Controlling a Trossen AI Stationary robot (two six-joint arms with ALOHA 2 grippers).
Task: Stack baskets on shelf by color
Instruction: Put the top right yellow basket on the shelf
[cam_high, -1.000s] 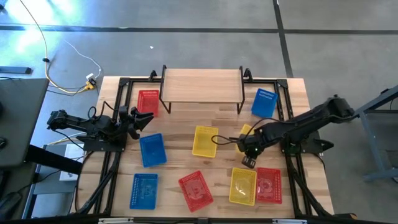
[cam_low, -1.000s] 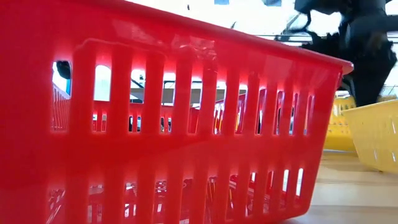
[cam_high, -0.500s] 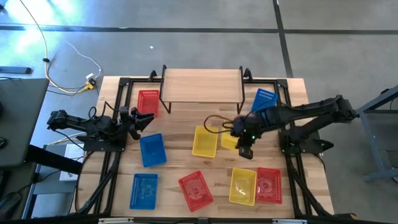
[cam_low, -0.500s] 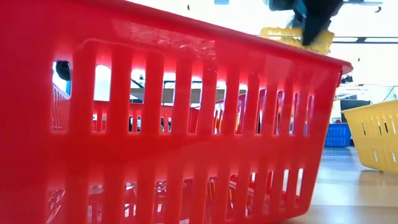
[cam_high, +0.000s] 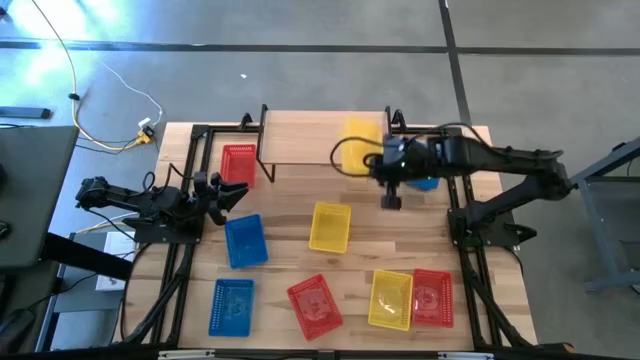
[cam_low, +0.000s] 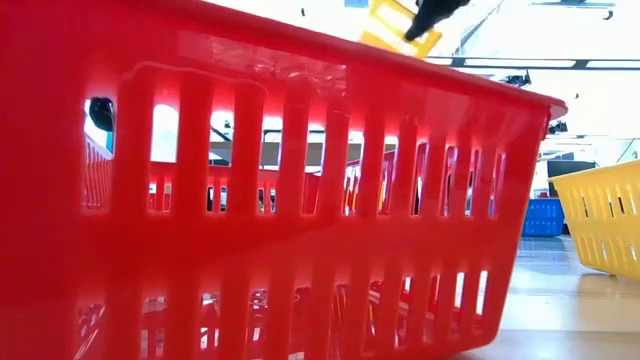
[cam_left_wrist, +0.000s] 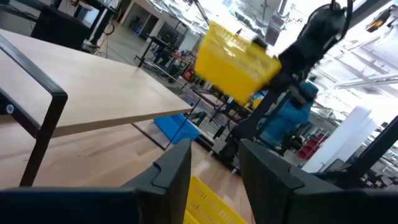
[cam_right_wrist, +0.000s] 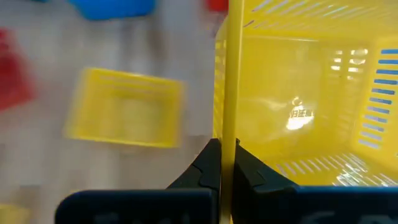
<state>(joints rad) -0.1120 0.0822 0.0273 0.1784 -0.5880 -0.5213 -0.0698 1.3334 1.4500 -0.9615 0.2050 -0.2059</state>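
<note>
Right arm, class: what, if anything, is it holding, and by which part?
A yellow basket, pinched by its rim wall in the right pincer, carried above the shelf.

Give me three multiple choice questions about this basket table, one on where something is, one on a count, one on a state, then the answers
1. Where is the yellow basket held by the right gripper?
A. over the shelf
B. on the floor
C. under the left arm

2. How many red baskets show in the high view?
A. one
B. three
C. five

3. How is the right gripper?
A. wide open
B. shut on a basket wall
C. out of view

Answers:
1 A: the held yellow basket hangs over the shelf near its right end.
2 B: red baskets sit at and.
3 B: the right gripper pinches the yellow wall.
</note>
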